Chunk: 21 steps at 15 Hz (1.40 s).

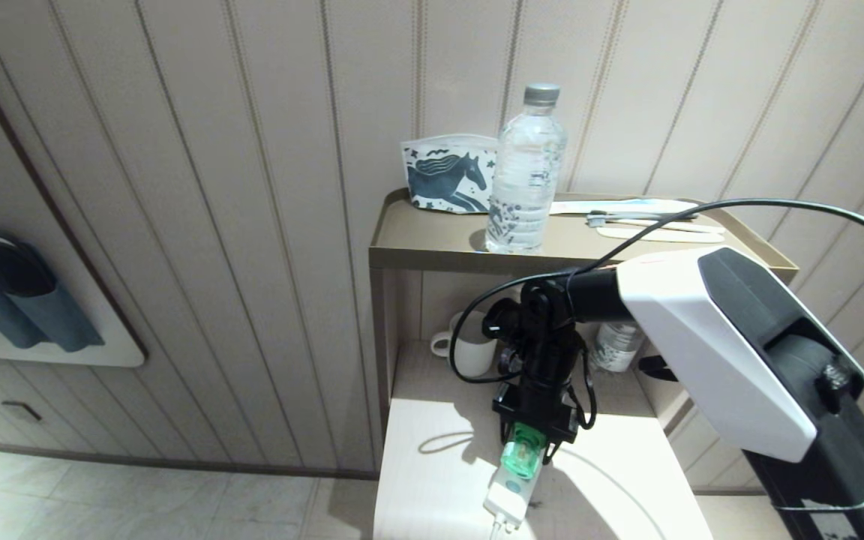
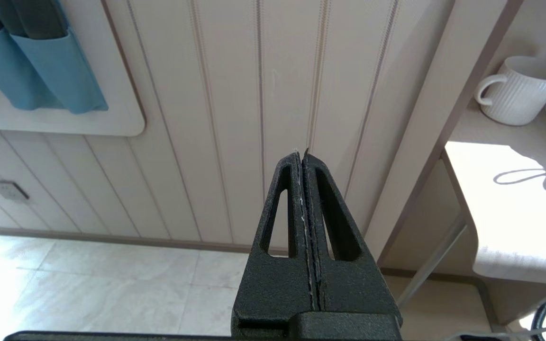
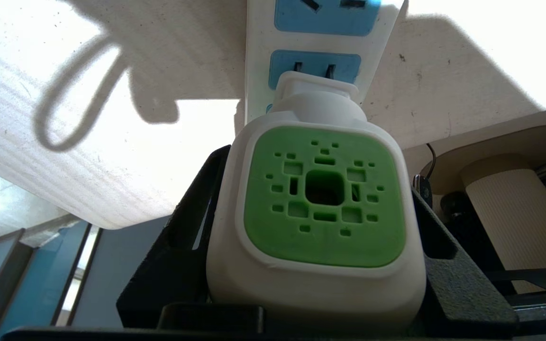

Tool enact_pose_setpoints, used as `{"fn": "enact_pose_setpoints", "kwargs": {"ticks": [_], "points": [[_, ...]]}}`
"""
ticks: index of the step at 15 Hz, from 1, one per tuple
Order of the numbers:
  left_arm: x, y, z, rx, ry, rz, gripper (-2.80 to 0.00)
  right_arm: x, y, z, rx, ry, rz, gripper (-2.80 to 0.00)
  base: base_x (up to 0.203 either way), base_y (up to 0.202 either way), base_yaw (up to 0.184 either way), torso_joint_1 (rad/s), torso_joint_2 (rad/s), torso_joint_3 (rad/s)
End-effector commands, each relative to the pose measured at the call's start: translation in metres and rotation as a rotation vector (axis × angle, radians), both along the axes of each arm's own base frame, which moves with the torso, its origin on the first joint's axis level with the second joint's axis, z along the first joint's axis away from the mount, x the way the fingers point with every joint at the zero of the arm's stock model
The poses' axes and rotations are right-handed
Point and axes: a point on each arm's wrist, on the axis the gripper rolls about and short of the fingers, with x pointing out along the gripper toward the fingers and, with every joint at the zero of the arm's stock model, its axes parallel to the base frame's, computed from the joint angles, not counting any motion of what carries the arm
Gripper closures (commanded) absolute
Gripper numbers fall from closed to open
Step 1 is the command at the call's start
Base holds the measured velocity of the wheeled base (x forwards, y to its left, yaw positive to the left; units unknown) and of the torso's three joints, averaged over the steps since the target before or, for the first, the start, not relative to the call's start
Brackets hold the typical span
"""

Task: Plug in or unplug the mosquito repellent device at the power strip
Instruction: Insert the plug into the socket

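Observation:
My right gripper (image 1: 533,431) reaches down over the white tabletop (image 1: 432,465) and is shut on the mosquito repellent device (image 1: 522,450). In the right wrist view the device's (image 3: 323,199) white head with its green vented top fills the space between the black fingers (image 3: 192,218). Its white plug end rests against the power strip (image 3: 259,61), just below a light-blue socket face (image 3: 315,66). The prongs are hidden. In the head view the power strip (image 1: 507,504) lies at the table's front edge under the device. My left gripper (image 2: 304,158) hangs shut beside the table, facing the wall.
A white mug (image 1: 473,349) and a small bottle (image 1: 616,345) stand at the back under the shelf (image 1: 432,240). The shelf carries a water bottle (image 1: 526,172), a horse-print pouch (image 1: 447,176) and toiletries. The right arm's black cable loops near the mug. Slippers (image 1: 12,300) hang on the wall at left.

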Motion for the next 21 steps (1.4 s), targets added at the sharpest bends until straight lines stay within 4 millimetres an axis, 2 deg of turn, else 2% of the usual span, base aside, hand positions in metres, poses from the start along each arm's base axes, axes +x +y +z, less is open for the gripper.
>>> {"fn": "enact_pose_setpoints", "kwargs": {"ticks": [1, 5, 10, 13, 21], "points": [[0.000, 0.000, 0.000, 0.000, -0.001, 0.000, 0.00, 0.005, -0.014, -0.002, 0.006, 0.015, -0.042, 0.00, 0.000, 0.000, 0.000, 0.000, 0.00, 0.000], [0.000, 0.000, 0.000, 0.000, -0.001, 0.000, 0.00, 0.008, -0.023, -0.002, 0.021, 0.025, -0.071, 0.00, 0.000, 0.000, 0.000, 0.000, 0.00, 0.000], [0.000, 0.000, 0.000, 0.000, -0.001, 0.000, 0.00, 0.007, -0.022, -0.001, 0.004, 0.016, -0.019, 0.00, 0.000, 0.000, 0.000, 0.000, 0.00, 0.000], [0.000, 0.000, 0.000, 0.000, -0.001, 0.000, 0.00, 0.009, -0.021, -0.006, -0.073, -0.036, 0.082, 0.00, 0.000, 0.000, 0.000, 0.000, 0.00, 0.000], [0.000, 0.000, 0.000, 0.000, -0.001, 0.000, 0.00, 0.012, -0.025, -0.017, -0.073, -0.009, 0.071, 0.00, 0.000, 0.000, 0.000, 0.000, 0.00, 0.000]]}}
